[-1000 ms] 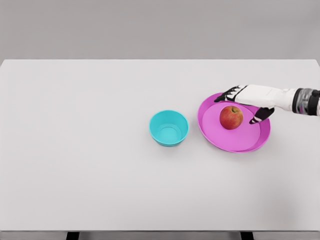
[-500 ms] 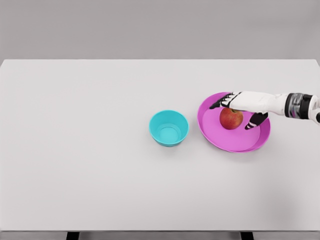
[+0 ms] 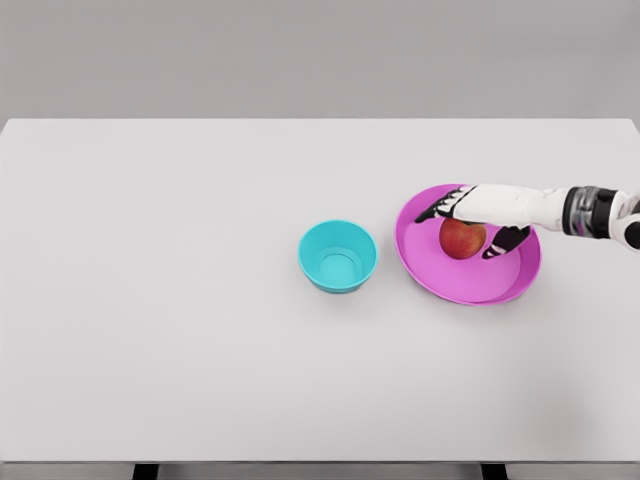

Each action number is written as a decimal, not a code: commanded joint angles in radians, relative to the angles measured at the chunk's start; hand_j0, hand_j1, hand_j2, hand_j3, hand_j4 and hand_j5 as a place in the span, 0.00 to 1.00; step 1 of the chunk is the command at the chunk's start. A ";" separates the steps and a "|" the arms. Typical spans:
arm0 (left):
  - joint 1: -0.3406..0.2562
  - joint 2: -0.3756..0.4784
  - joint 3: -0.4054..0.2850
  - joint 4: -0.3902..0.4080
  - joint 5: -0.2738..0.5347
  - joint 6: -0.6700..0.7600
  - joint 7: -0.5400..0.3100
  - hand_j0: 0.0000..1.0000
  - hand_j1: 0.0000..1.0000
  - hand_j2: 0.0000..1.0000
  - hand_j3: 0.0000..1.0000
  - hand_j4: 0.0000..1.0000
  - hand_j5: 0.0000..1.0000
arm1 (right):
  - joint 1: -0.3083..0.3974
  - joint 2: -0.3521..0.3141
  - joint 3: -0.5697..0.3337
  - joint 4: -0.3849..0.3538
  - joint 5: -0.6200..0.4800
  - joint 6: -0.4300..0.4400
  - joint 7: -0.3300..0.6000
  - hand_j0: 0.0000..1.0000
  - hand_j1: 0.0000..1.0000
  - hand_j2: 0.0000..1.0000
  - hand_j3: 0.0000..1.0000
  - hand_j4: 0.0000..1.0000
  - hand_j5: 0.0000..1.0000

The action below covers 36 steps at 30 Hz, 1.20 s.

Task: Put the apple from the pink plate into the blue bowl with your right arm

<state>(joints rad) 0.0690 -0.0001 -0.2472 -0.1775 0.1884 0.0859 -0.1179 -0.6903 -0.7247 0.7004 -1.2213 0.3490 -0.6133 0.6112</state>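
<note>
Red apple (image 3: 461, 240) with a yellowish patch sits on the round pink plate (image 3: 440, 280), slightly toward the plate's far side from centre. Plate lies flat on the white table (image 3: 180, 340), just right of the round blue bowl (image 3: 338, 256); the two rims are near each other but apart. The bowl stands upright with nothing in it.

Right hand (image 3: 480, 212), white with dark finger segments, comes in from the right edge over the plate's far-right rim. Palm faces down and covers the top of the apple. Fingers (image 3: 436, 212) are stretched out past the apple toward the bowl side, at the plate's far-left rim. Thumb (image 3: 505, 240) hangs down on the apple's right side, away from the bowl. So the hand is spread wide around the apple, straddling it; fingers are not curled in. Can't tell whether the palm actually touches the apple's skin; the view from above hides the gap. The apple looks to be resting on the plate, not lifted.

The grey wrist cuff (image 3: 590, 210) of the right forearm sits beyond the plate's right rim, above the table.
</note>
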 commanded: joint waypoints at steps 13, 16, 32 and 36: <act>0.000 0.000 0.000 0.000 0.000 0.000 0.000 1.00 1.00 1.00 1.00 1.00 1.00 | 0.002 0.001 0.017 0.009 0.004 0.002 0.000 0.67 0.67 0.67 0.67 0.67 0.67; 0.000 0.000 -0.001 0.001 0.000 0.000 0.000 1.00 1.00 1.00 1.00 1.00 1.00 | 0.000 0.001 0.017 0.008 0.002 0.002 0.000 0.66 0.66 0.66 0.66 0.66 0.66; 0.000 0.000 0.000 0.000 0.000 0.000 0.000 1.00 1.00 1.00 1.00 1.00 1.00 | -0.025 -0.004 0.001 -0.010 -0.002 0.002 0.000 0.61 0.61 0.61 0.61 0.61 0.61; 0.000 0.000 -0.001 0.000 0.000 0.000 0.000 1.00 1.00 1.00 1.00 1.00 1.00 | -0.034 -0.007 -0.001 -0.036 -0.002 0.002 0.000 0.61 0.61 0.61 0.61 0.61 0.61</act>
<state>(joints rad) 0.0690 -0.0001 -0.2473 -0.1773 0.1884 0.0859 -0.1179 -0.7240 -0.7301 0.7009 -1.2479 0.3531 -0.6136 0.6112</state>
